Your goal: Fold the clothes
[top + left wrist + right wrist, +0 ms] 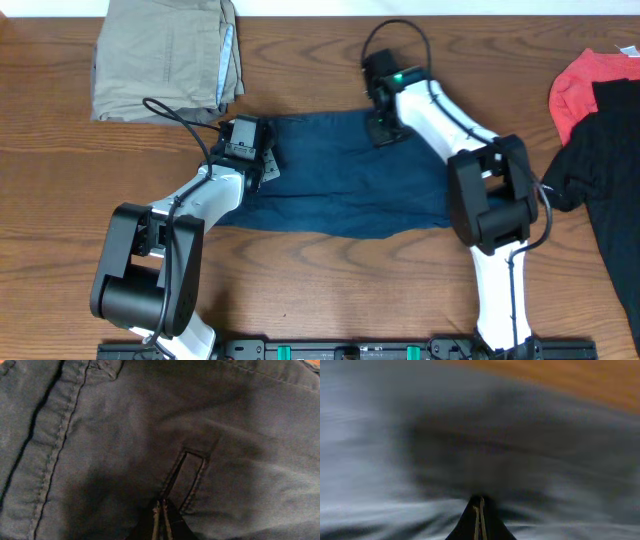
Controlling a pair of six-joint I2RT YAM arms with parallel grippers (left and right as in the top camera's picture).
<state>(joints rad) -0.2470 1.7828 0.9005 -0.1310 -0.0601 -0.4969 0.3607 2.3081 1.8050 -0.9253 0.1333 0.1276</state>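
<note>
Left pincer [161,511] and right pincer [479,508], both narrowed, press the navy trousers, the right one nearer the far edge. The garment's long axis runs left-right, its bulk nearward of both.

Hand [479,505] pressed shut against blurred dark cloth [445,445]

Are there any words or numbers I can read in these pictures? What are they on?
None: no words, numbers or signs can be read in any view.
The dark blue pants show only stitching and a belt loop.
The folded tan clothes have a pale blue strip, too small to show any writing.
The right wrist view is too blurred to read anything.
</note>
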